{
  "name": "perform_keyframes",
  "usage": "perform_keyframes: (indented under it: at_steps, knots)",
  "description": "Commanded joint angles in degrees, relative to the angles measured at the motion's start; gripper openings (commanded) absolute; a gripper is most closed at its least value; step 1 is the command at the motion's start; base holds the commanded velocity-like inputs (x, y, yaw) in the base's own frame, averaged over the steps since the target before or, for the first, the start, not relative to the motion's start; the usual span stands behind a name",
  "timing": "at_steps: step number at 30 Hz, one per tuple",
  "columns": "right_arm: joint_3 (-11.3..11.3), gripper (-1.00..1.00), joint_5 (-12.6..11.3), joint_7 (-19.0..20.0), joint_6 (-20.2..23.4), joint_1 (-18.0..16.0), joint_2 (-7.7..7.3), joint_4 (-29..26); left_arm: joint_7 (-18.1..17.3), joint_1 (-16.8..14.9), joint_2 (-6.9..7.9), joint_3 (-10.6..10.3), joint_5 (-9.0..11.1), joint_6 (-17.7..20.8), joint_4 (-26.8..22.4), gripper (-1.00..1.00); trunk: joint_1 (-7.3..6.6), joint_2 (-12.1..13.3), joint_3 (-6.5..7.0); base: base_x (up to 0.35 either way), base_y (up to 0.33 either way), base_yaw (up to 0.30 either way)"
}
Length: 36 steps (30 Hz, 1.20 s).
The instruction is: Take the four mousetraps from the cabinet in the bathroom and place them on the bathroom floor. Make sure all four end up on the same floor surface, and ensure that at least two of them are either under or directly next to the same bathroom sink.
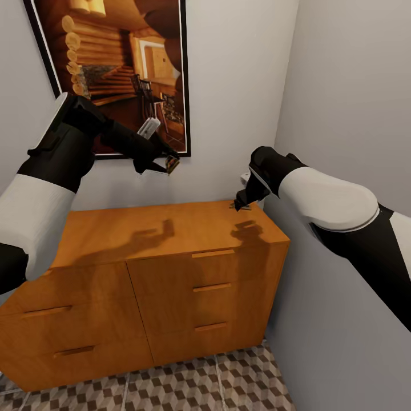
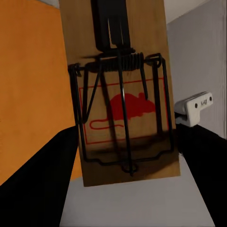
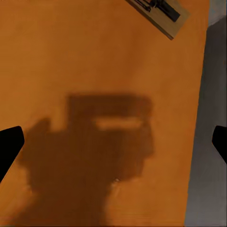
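My left gripper [image 1: 161, 162] hangs in the air above the orange-brown cabinet [image 1: 142, 234], shut on one mousetrap [image 1: 172, 164]. The left wrist view gives a close look at this tan board [image 2: 123, 104] with its wire spring and red mouse print. Another mousetrap [image 3: 161, 14] lies on the cabinet top [image 3: 94, 71] near the back right corner [image 1: 240, 205]. My right gripper [image 1: 243, 198] hovers just above that corner, open, with dark fingertips [image 3: 9, 146] spread wide and nothing between them. The cube-patterned bathroom floor [image 1: 217, 382] lies below the cabinet. The sink is out of view.
A framed picture of a log cabin interior [image 1: 125, 74] hangs on the wall behind the cabinet. The grey side wall [image 1: 342, 114] stands close against the cabinet's right end, beside my right arm. The cabinet's drawers [image 1: 211, 288] are closed.
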Motion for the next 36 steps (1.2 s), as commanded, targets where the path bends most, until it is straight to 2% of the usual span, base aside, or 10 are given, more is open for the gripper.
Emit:
perform_keyframes:
  at_steps: [1, 5, 8, 10, 11, 13, 14, 20, 22, 36]
  knots:
    - [-0.3, 1.0, -0.6, -1.7, -0.3, 0.0, 0.05, 0.2, 0.4, -0.1, 0.07, -0.6, 0.4, 0.4, -1.2, -1.0, 0.0, 0.0, -0.06, 0.0, 0.0, 0.0]
    - [-6.1, 1.0, -3.9, -10.3, -2.7, 0.0, 0.05, 0.2, 0.4, -0.1, 0.0, -3.9, 0.4, 0.2, -4.4, -1.0, 0.0, 0.0, -0.06, 0.0, 0.0, 0.0]
    - [-15.4, 1.0, -8.3, -25.7, -6.6, 0.0, 0.05, 0.1, 0.2, -0.1, 0.02, -6.6, 0.4, 0.1, -9.4, -1.0, 0.0, 0.0, -0.06, 0.0, 0.0, 0.0]
    - [-22.4, 1.0, -12.6, -38.6, -10.1, 0.0, 0.05, 0.0, 0.2, -0.1, 0.19, -7.5, 0.4, 0.1, -13.0, -1.0, 0.0, 0.0, -0.06, 0.0, 0.0, 0.0]
    - [-24.5, 1.0, -14.5, -43.1, -11.8, 0.0, 0.05, -0.2, 0.2, -0.1, 0.41, -7.9, 0.4, 0.0, -14.0, -1.0, 0.0, 0.0, -0.06, 0.0, 0.0, 0.0]
    - [-26.3, 1.0, -16.5, -46.8, -13.5, 0.1, 0.05, -0.3, 0.2, -0.1, 1.21, -8.6, 0.4, 0.1, -15.0, -1.0, 0.0, 0.0, -0.06, 0.0, 0.0, 0.0]
    - [-26.7, 1.0, -16.9, -47.5, -13.9, 0.1, 0.05, -0.4, 0.2, -0.1, 1.66, -8.8, 0.4, 0.1, -15.2, -1.0, 0.0, 0.0, -0.06, 0.0, 0.0, 0.0]
    - [-28.1, 1.0, -18.5, -48.1, -15.6, 0.3, -0.47, -0.6, -0.1, -0.1, 9.68, -11.1, 0.4, -0.1, -20.4, -1.0, 0.0, 0.0, -0.06, 0.0, 0.0, 0.0]
    - [-28.2, 1.0, -18.6, -48.1, -16.1, 0.6, -0.71, -0.6, -0.1, -0.1, 10.84, -11.6, 0.4, -0.9, -21.1, -1.0, 0.0, 0.0, -0.06, 0.0, 0.0, 0.0]
    - [-28.2, 1.0, -18.6, -48.4, -18.8, 1.7, -1.04, -0.7, 0.0, -0.1, 11.77, -17.8, 0.4, -5.5, -26.0, -1.0, 0.0, 0.0, -0.06, 0.0, 0.0, 0.0]
